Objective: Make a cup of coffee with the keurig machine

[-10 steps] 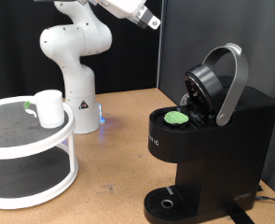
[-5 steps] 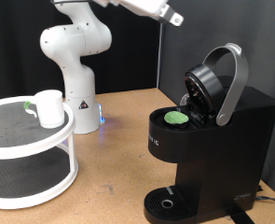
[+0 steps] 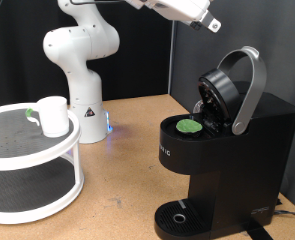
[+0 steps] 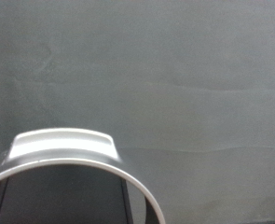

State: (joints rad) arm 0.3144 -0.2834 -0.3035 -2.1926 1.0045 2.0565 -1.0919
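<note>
A: What writing is showing, and how many things are standing on the surface (image 3: 127, 170)?

B: Only some pale letters are showing on the front of the keurig machine (image 3: 222, 160), too small to read. I am counting one machine, at the exterior view's right, with its lid standing open and its silver handle (image 3: 249, 85) raised. One green-topped pod (image 3: 190, 126) is sitting in the chamber.

A: And the other things?

B: One white two-level rack (image 3: 32, 165) is standing at the exterior view's left, and one cup (image 3: 53, 115) is sitting on its upper level.

A: Where is the tool?

B: The tool (image 3: 209, 22) is hanging high, above the machine, touching nothing. I cannot tell how far it is opening. The wrist view is showing only the curved handle (image 4: 67, 154) before a dark wall.
</note>
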